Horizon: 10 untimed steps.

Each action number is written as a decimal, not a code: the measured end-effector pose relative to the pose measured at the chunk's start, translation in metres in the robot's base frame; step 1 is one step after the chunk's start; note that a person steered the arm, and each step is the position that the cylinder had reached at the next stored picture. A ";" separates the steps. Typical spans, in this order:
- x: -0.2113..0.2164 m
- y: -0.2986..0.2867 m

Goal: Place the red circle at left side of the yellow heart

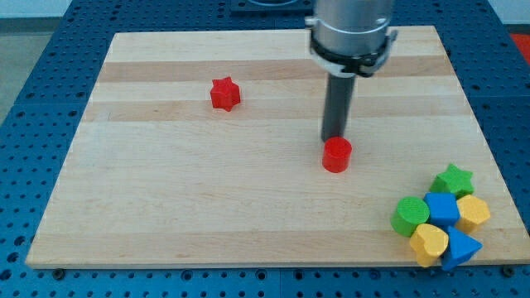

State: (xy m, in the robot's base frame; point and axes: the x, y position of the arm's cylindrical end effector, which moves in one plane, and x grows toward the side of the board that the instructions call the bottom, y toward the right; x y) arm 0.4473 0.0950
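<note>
The red circle [336,155] stands on the wooden board right of its middle. My tip [333,140] sits just above it in the view, touching or nearly touching its top edge. The yellow heart [428,243] lies at the view's bottom right, in a tight cluster of blocks. The red circle is well to the left of and above the heart.
Around the heart sit a green circle [410,215], a blue block [441,207], a green star [454,179], a yellow block [474,213] and a blue block [463,247]. A red star [224,93] lies at the upper left. The board's right edge [489,149] is near the cluster.
</note>
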 end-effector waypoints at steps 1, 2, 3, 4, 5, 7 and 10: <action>0.005 0.030; 0.048 0.017; 0.068 0.007; 0.031 0.009; 0.001 0.009; -0.013 -0.023; 0.043 -0.029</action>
State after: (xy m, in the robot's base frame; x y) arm 0.4900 0.0662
